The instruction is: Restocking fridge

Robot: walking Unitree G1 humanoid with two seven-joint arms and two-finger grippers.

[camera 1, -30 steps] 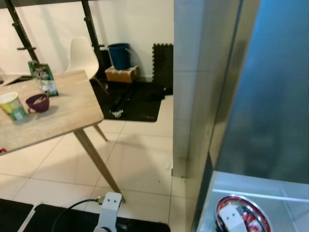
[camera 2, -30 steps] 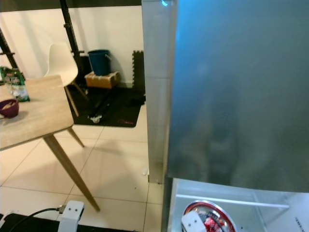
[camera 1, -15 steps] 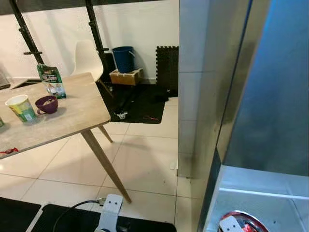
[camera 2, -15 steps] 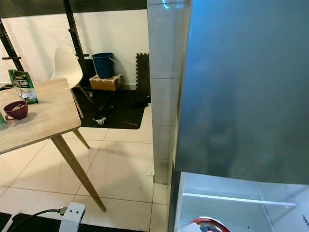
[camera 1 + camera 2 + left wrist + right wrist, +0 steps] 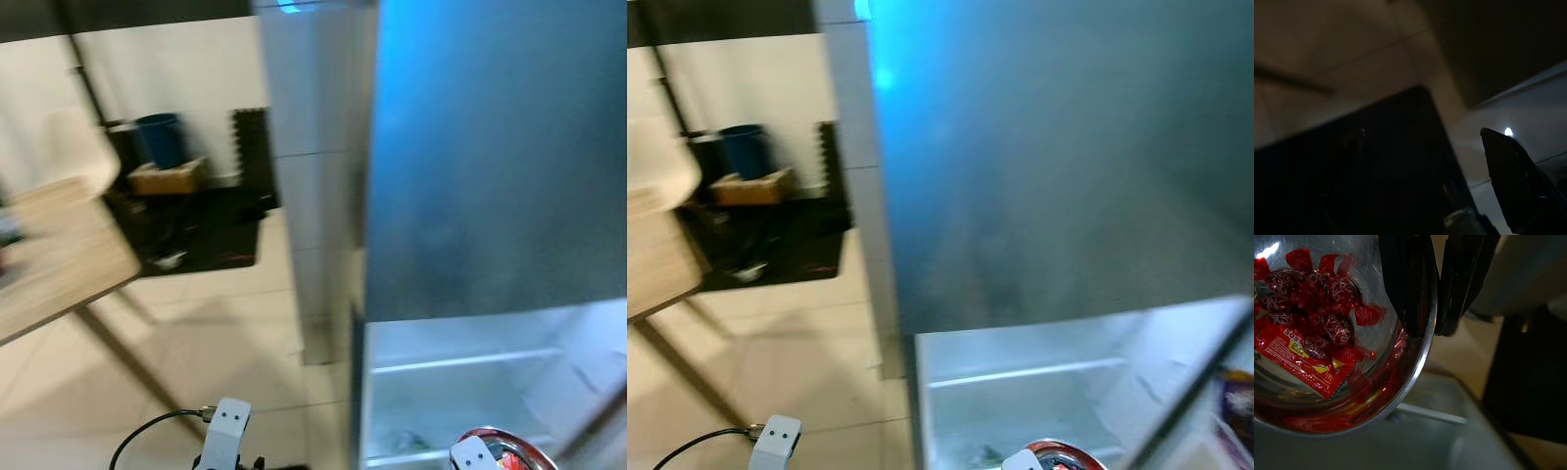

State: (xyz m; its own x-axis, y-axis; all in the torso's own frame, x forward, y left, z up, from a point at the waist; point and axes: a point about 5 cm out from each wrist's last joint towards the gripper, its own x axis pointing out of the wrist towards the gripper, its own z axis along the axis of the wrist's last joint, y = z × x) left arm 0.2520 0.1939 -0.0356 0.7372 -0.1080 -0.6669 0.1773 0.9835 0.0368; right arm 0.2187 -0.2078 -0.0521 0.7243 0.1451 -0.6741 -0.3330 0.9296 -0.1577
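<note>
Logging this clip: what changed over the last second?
The head camera swung right: the table slid toward the left edge, blurred, and the open fridge compartment now shows more. Unchanged: the right gripper stays clamped on the rim of the metal bowl of red sweets.

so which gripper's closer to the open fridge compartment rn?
Right. The right gripper pinches the steel bowl's rim, held at the front of the open fridge compartment. The left gripper hangs low over the floor, beside the fridge.
</note>
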